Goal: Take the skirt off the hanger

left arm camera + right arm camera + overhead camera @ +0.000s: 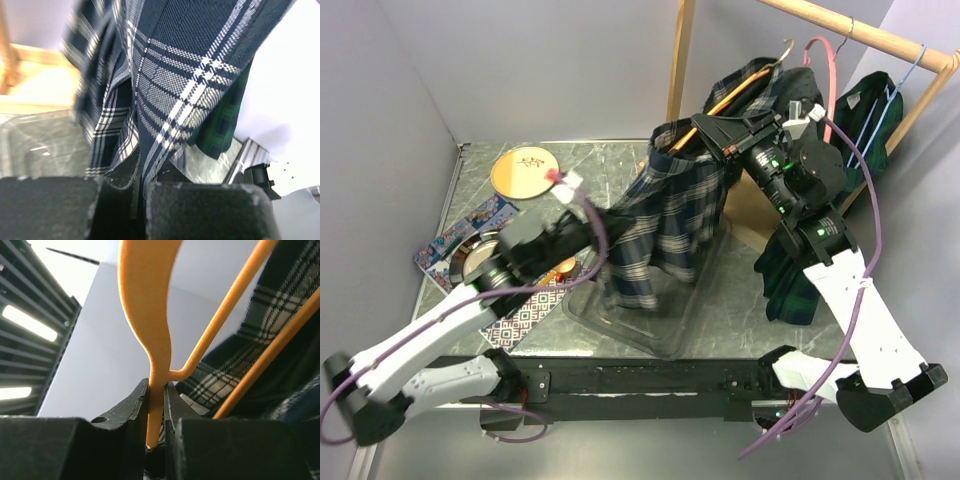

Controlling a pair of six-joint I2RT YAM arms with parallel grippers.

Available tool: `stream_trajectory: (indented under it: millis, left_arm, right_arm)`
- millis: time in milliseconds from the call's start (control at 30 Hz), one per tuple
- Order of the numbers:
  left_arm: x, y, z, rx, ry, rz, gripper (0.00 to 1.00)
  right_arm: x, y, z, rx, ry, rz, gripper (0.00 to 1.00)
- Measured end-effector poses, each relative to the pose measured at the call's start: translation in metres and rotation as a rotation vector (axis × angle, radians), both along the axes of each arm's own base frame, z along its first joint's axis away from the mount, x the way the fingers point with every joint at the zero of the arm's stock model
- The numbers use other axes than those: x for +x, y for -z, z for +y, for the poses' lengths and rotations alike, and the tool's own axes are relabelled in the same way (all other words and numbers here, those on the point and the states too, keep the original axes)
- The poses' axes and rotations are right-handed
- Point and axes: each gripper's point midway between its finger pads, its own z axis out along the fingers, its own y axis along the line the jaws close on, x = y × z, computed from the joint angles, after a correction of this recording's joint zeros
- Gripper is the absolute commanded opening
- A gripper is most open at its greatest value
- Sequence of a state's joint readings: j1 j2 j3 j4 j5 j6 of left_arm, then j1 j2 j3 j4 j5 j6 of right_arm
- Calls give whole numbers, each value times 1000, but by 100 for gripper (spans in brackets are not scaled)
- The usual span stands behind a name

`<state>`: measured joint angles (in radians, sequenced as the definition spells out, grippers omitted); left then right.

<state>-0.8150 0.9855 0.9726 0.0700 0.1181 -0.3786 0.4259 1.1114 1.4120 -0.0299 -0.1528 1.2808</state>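
- The navy plaid skirt (pixel 670 200) hangs on the orange hanger (pixel 740 92), its hem over a clear tray (pixel 660 335) on the desk (pixel 610 165).
- The left end effector (pixel 140 172) is pinched on the skirt's lower fabric.
- The right end effector (pixel 156 400) is clamped on the hanger.
- An orange disc (pixel 525 172) bears a mark, too small to read.

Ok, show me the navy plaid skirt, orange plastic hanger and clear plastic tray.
navy plaid skirt (pixel 670 210), top external view, mid fabric.
orange plastic hanger (pixel 150 325), right wrist view, broad curved strip.
clear plastic tray (pixel 680 310), top external view, bare floor.
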Motion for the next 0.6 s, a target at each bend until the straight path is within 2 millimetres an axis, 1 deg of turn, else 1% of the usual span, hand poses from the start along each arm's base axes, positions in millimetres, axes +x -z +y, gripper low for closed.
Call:
stream_trajectory:
  millis: [100, 233, 467, 600]
  left_arm:
    - [-9, -9, 25, -41, -63, -30, 1]
    - [-15, -18, 44, -80, -117, -55, 1]
    - [-8, -5, 53, -51, -185, -13, 1]
    - [-8, -3, 60, -49, -215, 4, 1]
  right_arm:
    - [-7, -3, 7, 3, -59, 22, 0]
    - [-14, -9, 15, 6, -128, 37, 0]
    - [-20, -11, 16, 22, -181, 56, 0]
    - [-22, -12, 14, 37, -209, 67, 0]
